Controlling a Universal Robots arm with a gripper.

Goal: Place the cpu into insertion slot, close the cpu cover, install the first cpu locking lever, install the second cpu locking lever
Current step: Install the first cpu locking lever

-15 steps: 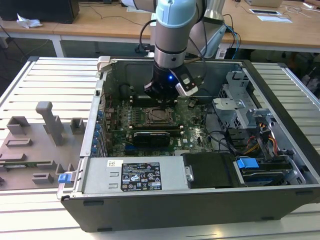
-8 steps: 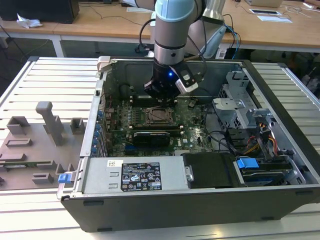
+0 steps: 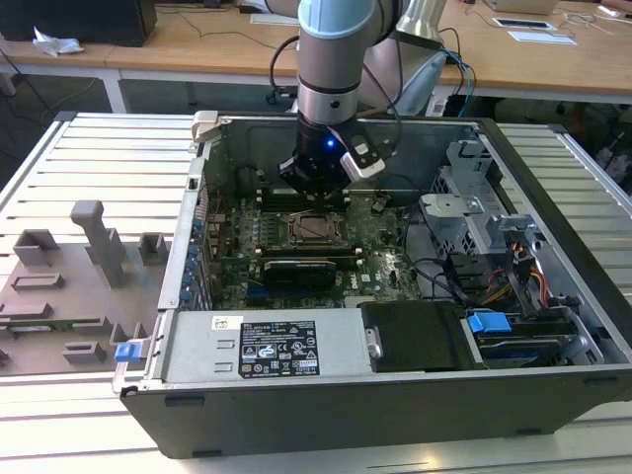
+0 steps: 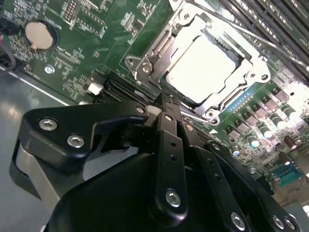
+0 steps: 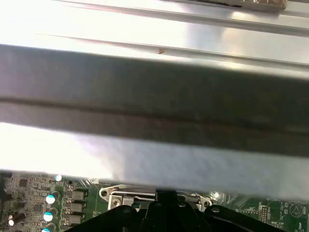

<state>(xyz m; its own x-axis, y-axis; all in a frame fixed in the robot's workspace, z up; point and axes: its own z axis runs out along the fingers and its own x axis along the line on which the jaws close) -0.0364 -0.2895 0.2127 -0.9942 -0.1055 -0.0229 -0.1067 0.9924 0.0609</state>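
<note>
**Gripper down at the socket edge, cpu seated under its cover**

In the exterior view the gripper (image 3: 314,184) is seen lowered into the open computer case (image 3: 553,395), at the upper middle of the frame, just above the green motherboard (image 3: 380,252). The cpu (image 3: 314,230) is found at the centre of the frame, directly below the gripper, lying flat in the insertion slot (image 3: 296,242).

In the second wrist view the cpu (image 4: 205,65) is shown as a bright, glare-washed square at the upper right of centre, framed all round by the cpu cover (image 4: 157,48), which lies flat over the socket. The black fingers (image 4: 166,113) are brought together to a single narrow tip, and that tip is placed right at the near edge of the cover; whether metal is touched cannot be told. A round coin cell (image 4: 38,35) is seen at the upper left.

In the first wrist view a case wall (image 5: 154,111) is spread across the frame, with the metal socket frame (image 5: 130,195) and the fingertips (image 5: 165,199) at the lower middle.
</note>
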